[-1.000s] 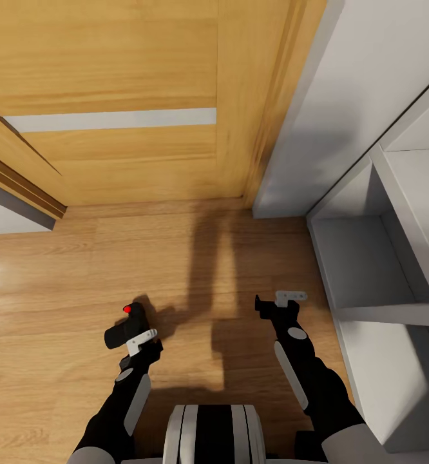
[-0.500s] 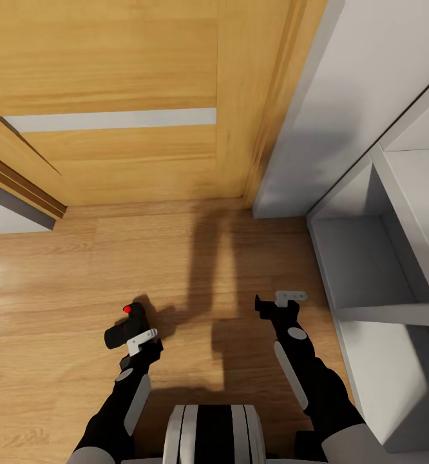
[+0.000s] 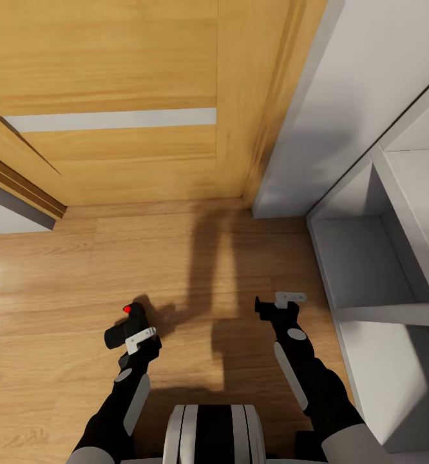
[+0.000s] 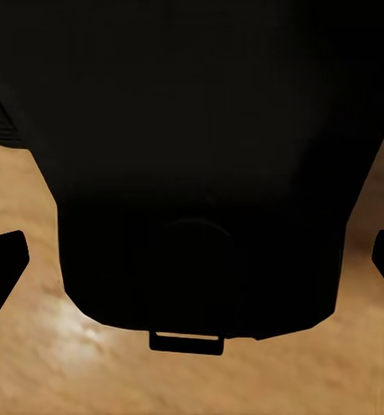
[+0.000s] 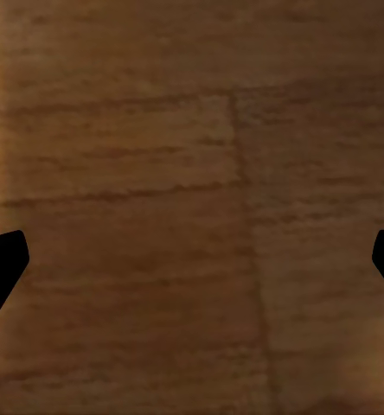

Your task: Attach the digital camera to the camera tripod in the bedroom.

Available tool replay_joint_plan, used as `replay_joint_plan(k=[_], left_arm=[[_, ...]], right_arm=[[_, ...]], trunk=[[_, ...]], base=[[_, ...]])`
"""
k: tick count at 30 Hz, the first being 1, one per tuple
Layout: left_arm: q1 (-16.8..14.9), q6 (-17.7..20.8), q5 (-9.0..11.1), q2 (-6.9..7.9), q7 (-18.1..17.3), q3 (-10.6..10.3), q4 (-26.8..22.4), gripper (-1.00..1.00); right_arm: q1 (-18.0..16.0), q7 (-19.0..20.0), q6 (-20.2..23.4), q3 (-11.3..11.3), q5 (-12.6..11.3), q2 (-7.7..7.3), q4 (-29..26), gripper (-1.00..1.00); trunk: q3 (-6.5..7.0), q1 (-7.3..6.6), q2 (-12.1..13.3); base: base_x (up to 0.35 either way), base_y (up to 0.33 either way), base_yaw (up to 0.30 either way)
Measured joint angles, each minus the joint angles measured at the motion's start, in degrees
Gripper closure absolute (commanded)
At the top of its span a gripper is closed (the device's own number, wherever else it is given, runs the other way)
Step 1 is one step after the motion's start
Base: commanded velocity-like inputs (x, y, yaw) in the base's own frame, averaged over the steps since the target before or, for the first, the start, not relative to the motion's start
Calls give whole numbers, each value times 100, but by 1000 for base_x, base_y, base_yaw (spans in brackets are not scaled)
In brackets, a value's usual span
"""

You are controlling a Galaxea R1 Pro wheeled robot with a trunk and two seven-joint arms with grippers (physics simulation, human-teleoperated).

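From the head view, the left gripper (image 3: pixel 136 333) was open around the digital camera (image 3: pixel 125 325) above the wood floor (image 3: pixel 60 290); rigid and probably fragile, it seemed best held by its body. The right gripper (image 3: pixel 277 303) hung spread, a wooden door (image 3: pixel 111 77) ahead, white shelving (image 3: pixel 369 270) beside it. In the left wrist view, the camera (image 4: pixel 196 164) sat between the fingertips. In the right wrist view, bare floor (image 5: pixel 192 190) lay beyond.

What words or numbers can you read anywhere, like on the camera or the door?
None: no view shows any readable words, numbers or signs.
The digital camera at the left gripper shows just a red dot, no lettering.
The wooden door has a plain pale stripe.
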Motion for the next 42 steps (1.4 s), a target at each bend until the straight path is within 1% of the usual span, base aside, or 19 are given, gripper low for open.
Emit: replay_joint_plan(k=[21, 29, 42], left_arm=[[0, -22, -8, 11, -9, -13, 8, -100], [0, -49, -14, 59, -8, -19, 1, -100], [0, -93, -14, 70, -8, -45, -24, -100]], right_arm=[[0, -1, -3, 0, -1, 0, 16, -100], [0, -5, -3, 0, 4, 0, 88, -100], [0, -9, -38, 0, 8, 0, 142, -100]], trunk=[[0, 0, 0], [0, 0, 0], [0, 0, 0]], base=[[0, 0, 0], [0, 0, 0], [0, 0, 0]])
